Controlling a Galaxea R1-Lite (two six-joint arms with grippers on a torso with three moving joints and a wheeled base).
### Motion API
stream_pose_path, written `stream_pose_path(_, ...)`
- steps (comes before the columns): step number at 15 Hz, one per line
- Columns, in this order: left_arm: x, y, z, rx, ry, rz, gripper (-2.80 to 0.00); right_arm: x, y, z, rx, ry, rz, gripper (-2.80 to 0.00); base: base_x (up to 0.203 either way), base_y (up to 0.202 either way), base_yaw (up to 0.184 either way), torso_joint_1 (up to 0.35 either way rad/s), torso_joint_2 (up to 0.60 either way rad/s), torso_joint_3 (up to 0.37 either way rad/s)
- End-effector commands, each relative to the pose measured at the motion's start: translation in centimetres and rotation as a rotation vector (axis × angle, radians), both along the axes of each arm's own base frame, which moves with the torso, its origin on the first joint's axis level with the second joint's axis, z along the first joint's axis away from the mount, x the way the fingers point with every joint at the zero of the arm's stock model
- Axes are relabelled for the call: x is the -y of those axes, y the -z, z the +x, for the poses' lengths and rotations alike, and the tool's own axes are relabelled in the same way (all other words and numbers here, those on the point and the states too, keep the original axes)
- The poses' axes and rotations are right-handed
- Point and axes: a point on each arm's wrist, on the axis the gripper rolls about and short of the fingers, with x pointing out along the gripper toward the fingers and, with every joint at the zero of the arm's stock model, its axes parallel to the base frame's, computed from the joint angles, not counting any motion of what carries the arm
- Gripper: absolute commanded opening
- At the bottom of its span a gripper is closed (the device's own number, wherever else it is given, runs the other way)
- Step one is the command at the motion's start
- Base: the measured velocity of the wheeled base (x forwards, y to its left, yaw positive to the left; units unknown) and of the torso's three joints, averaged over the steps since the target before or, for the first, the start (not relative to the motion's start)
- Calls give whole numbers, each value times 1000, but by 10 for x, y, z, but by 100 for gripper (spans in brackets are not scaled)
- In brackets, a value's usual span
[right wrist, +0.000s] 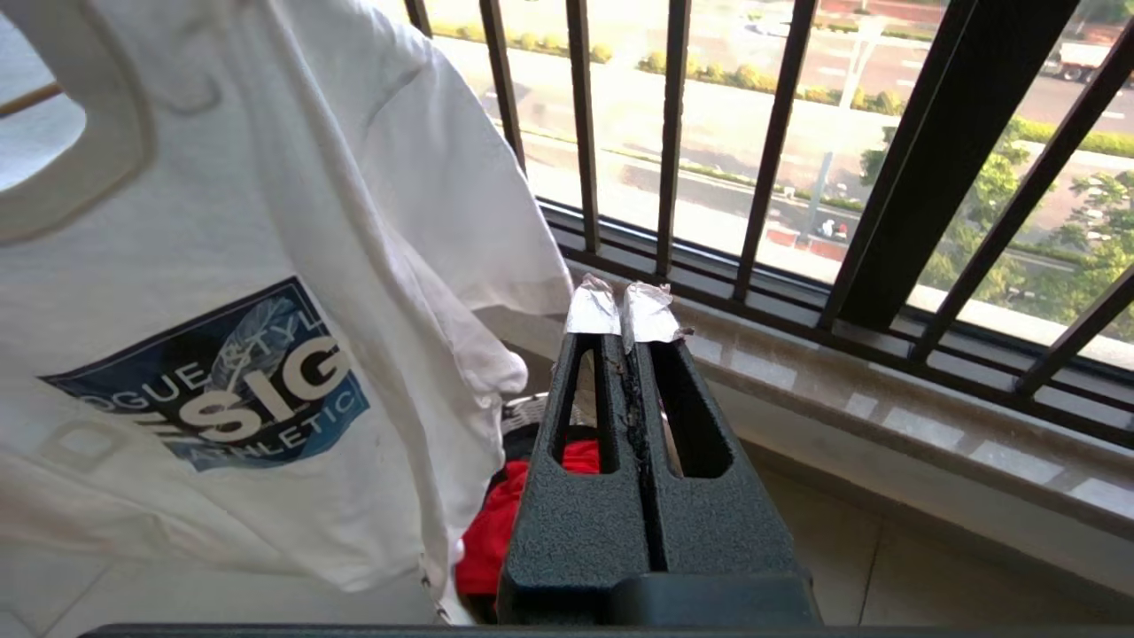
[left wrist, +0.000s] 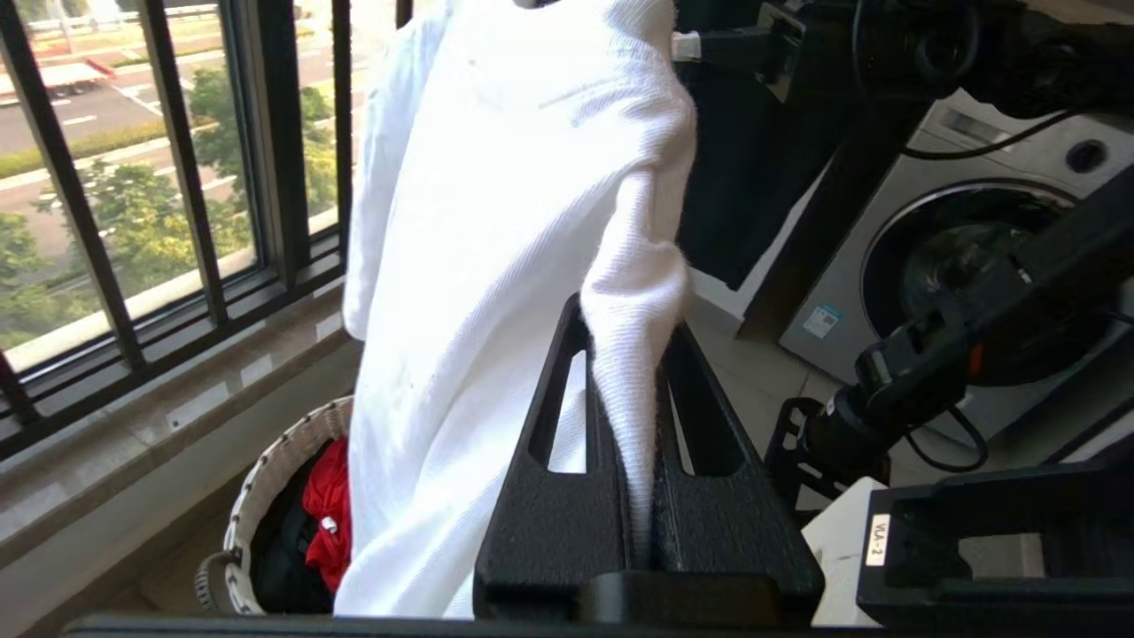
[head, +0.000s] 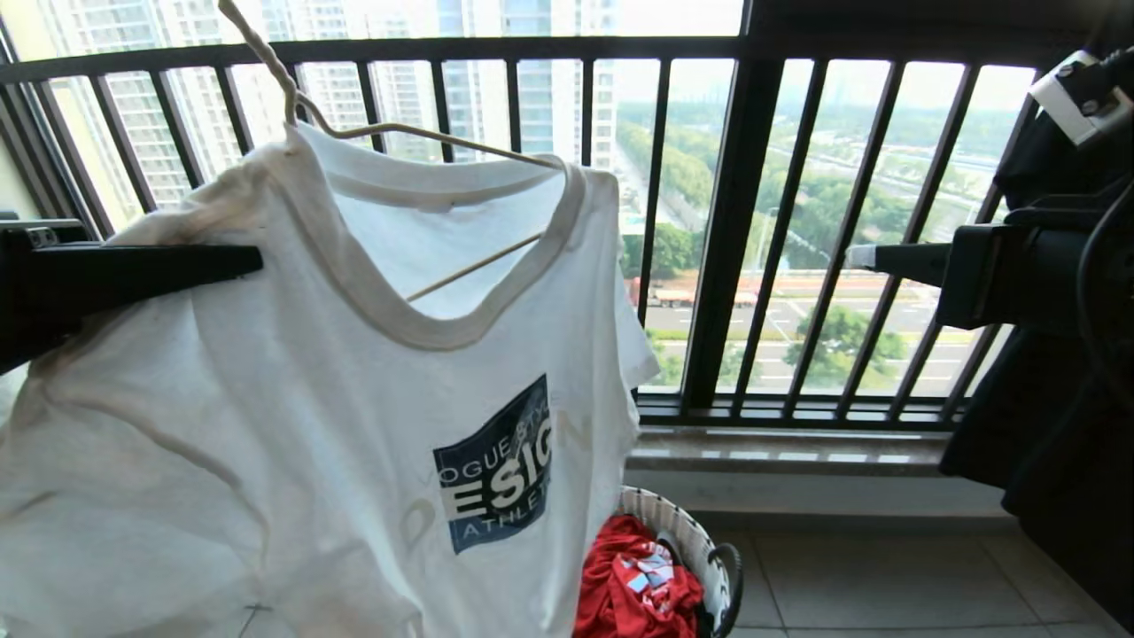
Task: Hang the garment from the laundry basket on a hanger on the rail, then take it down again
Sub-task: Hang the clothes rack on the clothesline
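1. The white T-shirt (head: 292, 425) hangs on the cream wire hanger (head: 416, 133), whose shoulder wire and lower bar show through the ribbed neck opening; the hook runs up out of the head view, so what it hangs from cannot be seen.
2. The shirt's front faces the head camera, with the dark blue chest print (head: 496, 465) low on its right side.
3. The left end effector (left wrist: 625, 354) is clenched on a fold of the T-shirt's shoulder cloth; the white fabric is pinched between its two black fingers (left wrist: 554, 416).
4. In the head view this left end effector (head: 252, 261) reaches in level from the left edge, and its tip presses against the shirt's shoulder.
5. The right end effector (right wrist: 625, 310) is clenched on nothing, its foil-wrapped tips pressed together, beside the shirt's sleeve and apart from it.
6. In the head view it points level towards the shirt from the right, in front of the black window guard (head: 735, 230).
7. The laundry basket (head: 700, 549) stands on the tiled floor below the shirt's hem, by the window sill, with a red cloth (head: 633, 576) inside.
8. A washing machine (left wrist: 957, 257) shows in the left wrist view behind the robot's arms.
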Motion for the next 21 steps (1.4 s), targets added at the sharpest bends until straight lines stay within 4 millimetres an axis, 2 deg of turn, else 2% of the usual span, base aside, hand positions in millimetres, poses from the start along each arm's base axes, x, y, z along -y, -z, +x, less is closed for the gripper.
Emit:
stream_pose_path(1, 1, 5, 0, -23, 79, -1, -280, 2, -3, -5, 12, 0, 5, -280, 0, 0, 0, 83, -515, -330)
stream_pose_path(5, 3, 8, -3, -32, 104, -1, -280, 3, -4, -7, 16, 0, 7, -280, 0, 0, 0, 143, -466, -329)
stream_pose_path(11, 5, 15, -6, -55, 270, -4, -280, 4, -6, -9, 25, 0, 10, -280, 0, 0, 0, 172, -478, -310)
stream_pose_path(21, 6, 20, -9, -70, 388, -8, -280, 4, -7, -11, 29, 0, 11, -280, 0, 0, 0, 223, -526, -305)
